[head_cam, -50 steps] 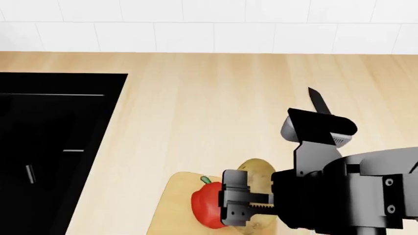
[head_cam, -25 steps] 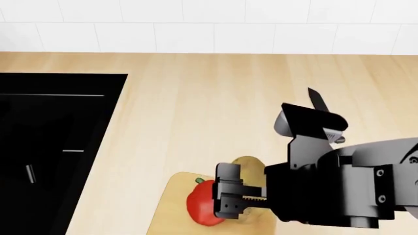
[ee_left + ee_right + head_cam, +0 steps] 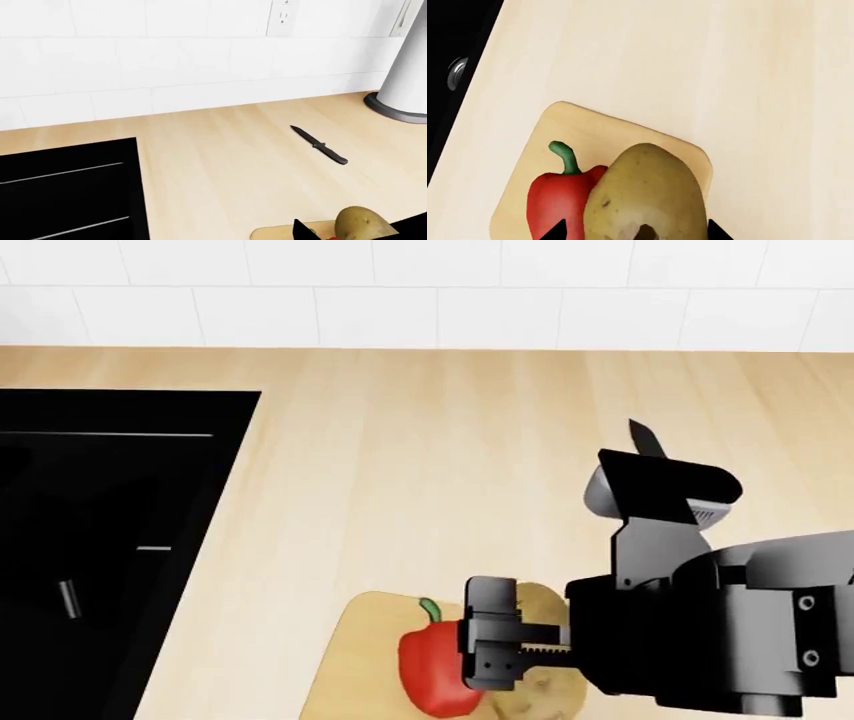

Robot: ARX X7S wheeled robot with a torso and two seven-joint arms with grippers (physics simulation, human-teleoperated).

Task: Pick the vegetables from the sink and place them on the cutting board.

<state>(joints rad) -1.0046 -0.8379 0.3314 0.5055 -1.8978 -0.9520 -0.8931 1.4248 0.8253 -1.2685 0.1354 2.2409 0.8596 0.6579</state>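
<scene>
The red bell pepper [image 3: 554, 200] and the tan potato [image 3: 644, 195] lie side by side, touching, on the cutting board [image 3: 560, 130]. My right gripper [image 3: 635, 231] hovers over the potato with its jaws open, one fingertip on each side of it and the left tip over the pepper. In the head view the right gripper [image 3: 497, 655] covers part of the potato [image 3: 550, 698], with the pepper [image 3: 434, 670] at its left on the board [image 3: 354, 660]. The black sink [image 3: 107, 540] is at the left. My left gripper is over the sink.
A black knife [image 3: 645, 440] lies on the pale wood counter beyond the board, also in the left wrist view [image 3: 319, 145]. A white cylinder on a dark base [image 3: 407, 70] stands at the counter's back right. A tiled wall runs along the back.
My right gripper swung left, then back right and nearer. The potato, earlier showing beyond the gripper, now shows under it. The pepper shifted slightly right.
</scene>
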